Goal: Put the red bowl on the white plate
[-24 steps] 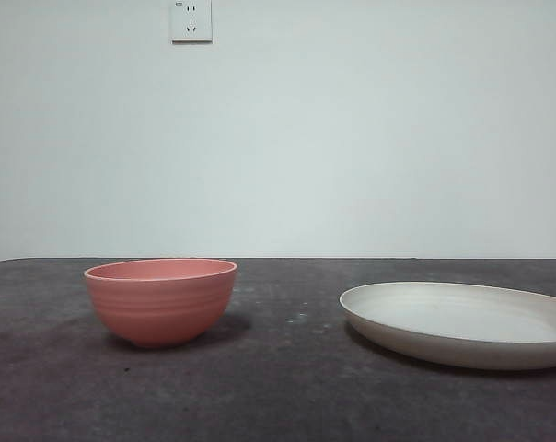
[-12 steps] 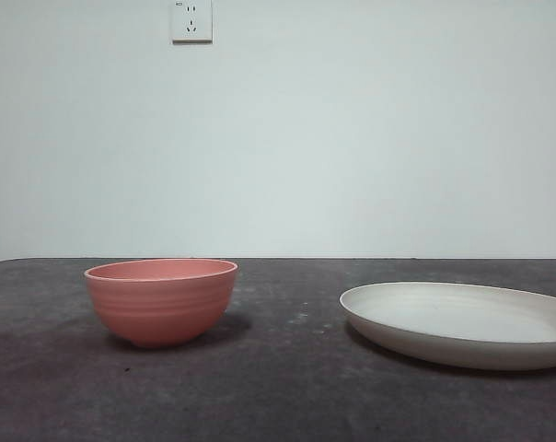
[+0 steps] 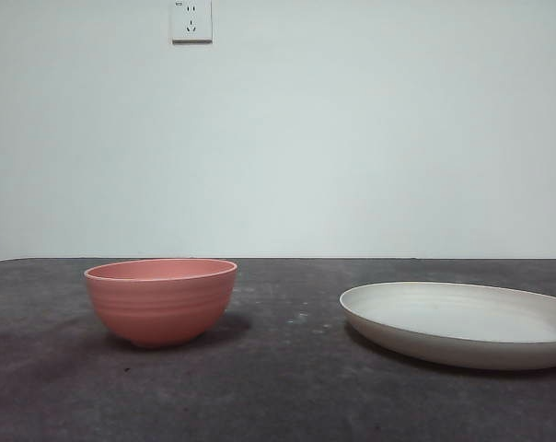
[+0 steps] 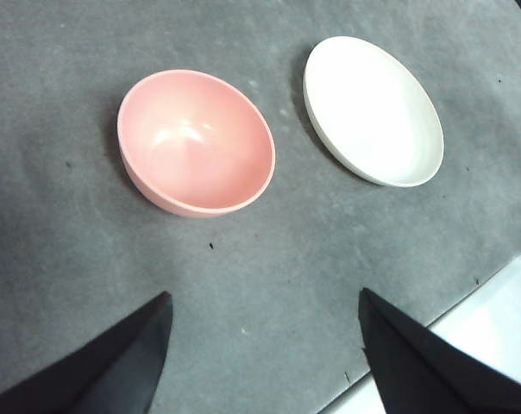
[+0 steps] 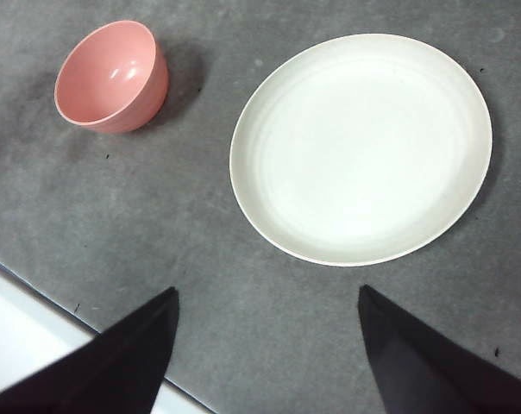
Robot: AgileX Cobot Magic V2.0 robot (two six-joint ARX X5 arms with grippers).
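Key relation: the red bowl (image 4: 196, 142) lies ahead of the left gripper (image 4: 265, 345), nearer to it than the white plate (image 4: 373, 109) is; in the right wrist view the plate (image 5: 360, 147) fills the middle and the bowl (image 5: 111, 76) sits small and off to one side; so the left arm looks the nearer one for the pick, as a judgement.
Bowl: upright on the table, mouth open upward, untouched; round, so it has no long axis and any rim approach serves.
Plate: flat on the table, nothing on it; well apart from the bowl, a strip of bare table between them; in the front view the bowl (image 3: 160, 299) is left and the plate (image 3: 462, 324) right, partly cut by the picture's edge.
Left gripper: jaws spread wide, holding nothing, high above the table.
Right gripper (image 5: 267, 345): jaws spread wide too, holding nothing, short of the plate, which lies ahead of it.
Surface: dark grey mottled tabletop (image 3: 287, 387), matte, with small specks; its pale edge shows in both wrist views.
Room: plain white wall behind; a wall socket (image 3: 191, 20) high up; neither arm shows in the front view.
Task stage: not begun; bowl not yet grasped.
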